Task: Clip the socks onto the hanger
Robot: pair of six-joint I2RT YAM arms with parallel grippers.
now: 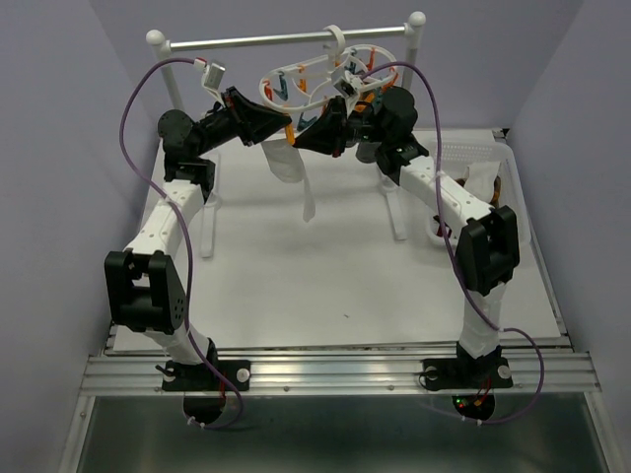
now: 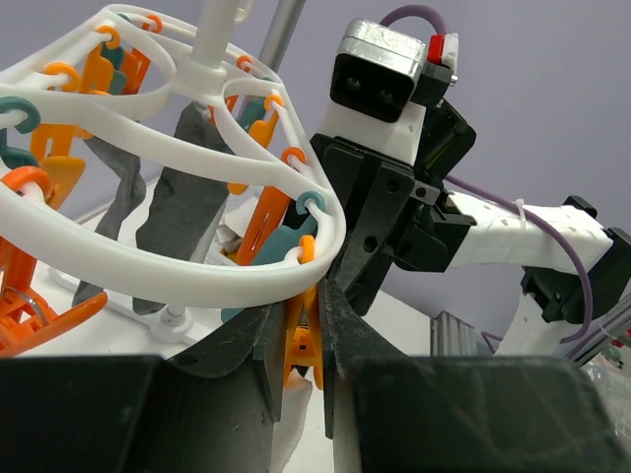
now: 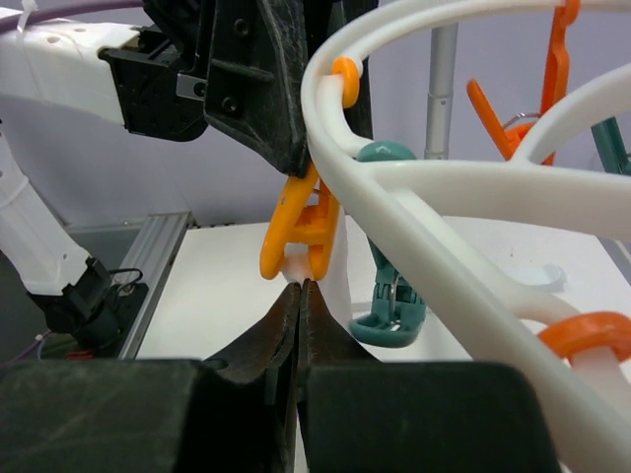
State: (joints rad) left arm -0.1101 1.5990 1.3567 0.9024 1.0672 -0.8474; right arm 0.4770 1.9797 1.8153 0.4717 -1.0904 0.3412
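The white hanger point(image 1: 296, 71) hangs from the rail, with orange and teal clips under its rings. In the left wrist view my left gripper point(image 2: 302, 305) is shut on an orange clip point(image 2: 299, 347) below the ring point(image 2: 197, 281), and white sock fabric point(image 2: 294, 414) shows under the clip. My right gripper point(image 3: 301, 284) is shut on the top edge of the white sock point(image 3: 340, 266), its tips touching the mouth of the same orange clip point(image 3: 301, 236). From above, the white sock point(image 1: 286, 163) dangles under both grippers point(image 1: 284, 128) point(image 1: 314, 136). Two grey socks point(image 2: 187, 207) hang clipped further back.
The metal rail point(image 1: 286, 40) with white ball-topped posts carries the hanger. A white perforated basket point(image 1: 473, 156) stands at the back right, behind the right arm. A teal clip point(image 3: 389, 305) dangles just right of my right fingers. Purple cables loop over both arms.
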